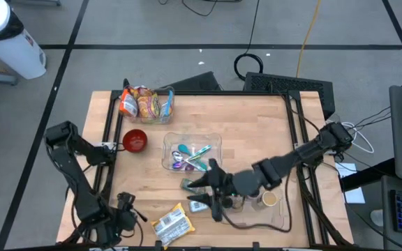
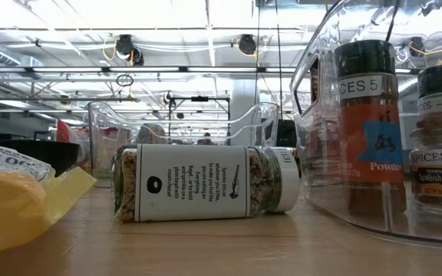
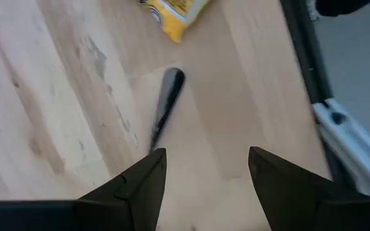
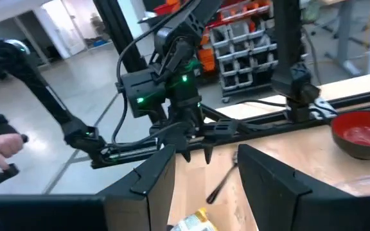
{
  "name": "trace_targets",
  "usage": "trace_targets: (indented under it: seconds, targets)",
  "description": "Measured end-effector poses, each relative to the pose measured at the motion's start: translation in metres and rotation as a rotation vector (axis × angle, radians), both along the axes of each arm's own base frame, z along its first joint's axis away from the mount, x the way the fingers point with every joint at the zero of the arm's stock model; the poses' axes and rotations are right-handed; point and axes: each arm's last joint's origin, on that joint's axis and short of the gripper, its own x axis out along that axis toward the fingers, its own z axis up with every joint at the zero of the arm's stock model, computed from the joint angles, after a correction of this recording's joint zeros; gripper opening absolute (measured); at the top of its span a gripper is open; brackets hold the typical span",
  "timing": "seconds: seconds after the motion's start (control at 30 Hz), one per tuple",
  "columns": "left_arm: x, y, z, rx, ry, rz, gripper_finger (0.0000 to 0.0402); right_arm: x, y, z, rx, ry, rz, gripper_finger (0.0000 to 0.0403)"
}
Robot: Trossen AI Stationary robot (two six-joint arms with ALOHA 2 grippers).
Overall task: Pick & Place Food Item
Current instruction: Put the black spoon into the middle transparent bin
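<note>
Wooden surface (image 1: 271, 132) | jar (image 1: 192, 185) lies on its side by the clear bin (image 1: 274, 223) | right end effector (image 1: 211, 197) open, empty, well above jar | left end effector (image 1: 128, 213) open, empty, farther off

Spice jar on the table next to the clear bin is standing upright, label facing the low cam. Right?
Not quite. The spice jar is lying on its side, not upright, cap toward the clear bin. Its label does face the camera. The low view shows it.
</note>
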Motion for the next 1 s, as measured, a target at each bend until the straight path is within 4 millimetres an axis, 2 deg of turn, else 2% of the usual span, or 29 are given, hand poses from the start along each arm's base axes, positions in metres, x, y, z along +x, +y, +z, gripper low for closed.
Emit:
trace_targets:
  seconds: [0.2, 0.33, 0.5, 0.63, 0.8, 1.0]
  targets:
    - [0.005, -0.003, -0.013, 0.066, 0.01, -0.116, 0.023, -0.016, 0.027, 0.0, -0.022, -0.011, -0.057, 0.016]
    - [0.007, -0.002, -0.022, 0.122, 0.036, -0.179, 0.023, -0.023, 0.037, 0.0, -0.03, -0.015, -0.076, 0.016]
    - [0.006, 0.008, -0.039, 0.161, 0.088, -0.142, 0.023, -0.024, 0.039, -0.009, -0.024, -0.032, -0.118, 0.016]
    - [0.008, 0.016, -0.052, 0.124, 0.148, -0.079, 0.023, -0.024, 0.04, -0.016, 0.029, -0.083, -0.115, 0.016]
    - [0.007, 0.021, -0.061, 0.115, 0.166, -0.071, 0.0229, -0.025, 0.04, -0.03, 0.086, -0.112, -0.116, 0.016]
    - [0.004, 0.028, -0.071, 0.11, 0.17, -0.056, 0.0229, -0.025, 0.04, -0.034, 0.109, -0.122, -0.116, 0.016]
